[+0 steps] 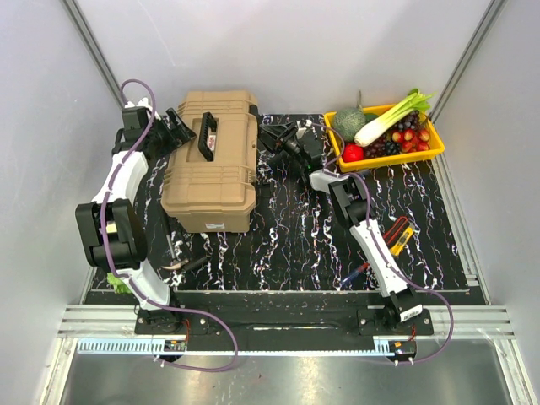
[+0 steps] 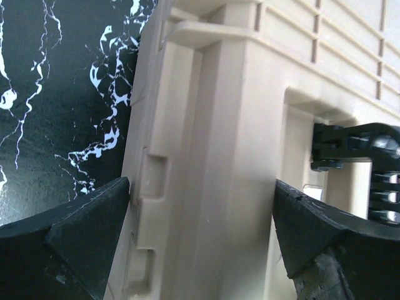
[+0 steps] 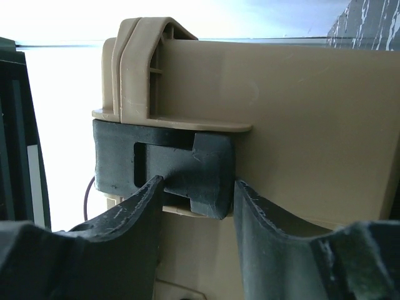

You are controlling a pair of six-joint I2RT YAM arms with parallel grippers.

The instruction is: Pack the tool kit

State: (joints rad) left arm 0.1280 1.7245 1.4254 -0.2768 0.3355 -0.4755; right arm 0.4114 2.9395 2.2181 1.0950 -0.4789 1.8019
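White panels wall in a table covered by a black marbled mat (image 1: 295,236). On the mat's far left part lies the tool kit's toolbox (image 1: 215,181), tan, its lid down and its black handle (image 1: 207,135) facing up.

Both arms reach to it from the near edge, one to each side, which looks like the set-up for opening it. The left gripper (image 2: 200,194) sits at the box's far left corner with its fingers spread wide, one on each side of a ribbed stretch of the wall. It clamps nothing, and I judge that it is there to steady the box against a pull from the other side. The right gripper (image 3: 197,186) is at the box's right face, its fingers pinched onto the lower tab of a black latch (image 3: 169,159) and seemingly touching both sides, probably to flip it free.

A yellow tray (image 1: 396,160) of vegetables occupies the far right corner, apart from all this.

Pliers (image 1: 181,264) lie near the mat's near left edge. Orange-handled tools (image 1: 396,239) and a blue-handled screwdriver (image 1: 354,275) lie toward its near right edge. All are outside the box, so packing has hardly begun: the lid must open first.
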